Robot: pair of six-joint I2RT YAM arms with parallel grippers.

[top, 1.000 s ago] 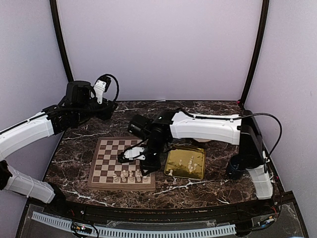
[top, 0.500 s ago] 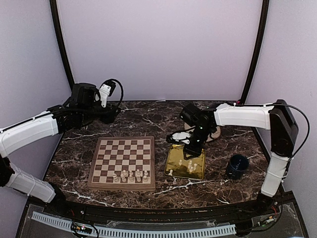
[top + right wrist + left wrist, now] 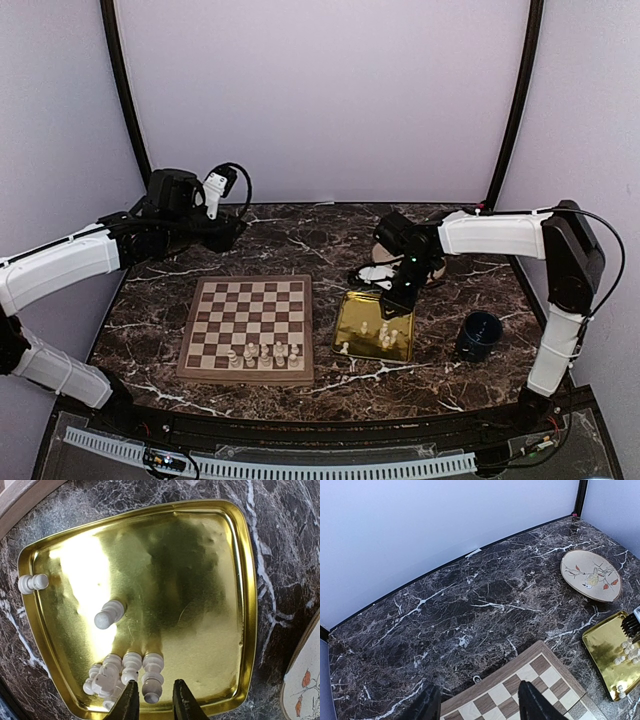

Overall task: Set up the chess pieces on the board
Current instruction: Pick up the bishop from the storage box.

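Right wrist: chess piece (image 3: 152, 687) between fingers (image 3: 128, 703).

Chess pieces (image 3: 111, 614): cream-white, all one shade.
Board (image 3: 248, 310): checks of dark brown and light tan inside a plain brown frame.
Tray (image 3: 200, 580): shiny gold, with a bright glare on one side and a darker patch mid-surface.
Table (image 3: 470, 605): dark brown marble, veined in white.
Plate (image 3: 591, 575): cream, painted with a yellowish bird on a thin branch with red-orange leaves.
Cup (image 3: 479, 335): dark blue.
My right gripper (image 3: 153, 700): black.
My right arm (image 3: 490, 235) and left arm (image 3: 55, 270): white shells, black joints.
Walls (image 3: 320, 100): pale lilac.
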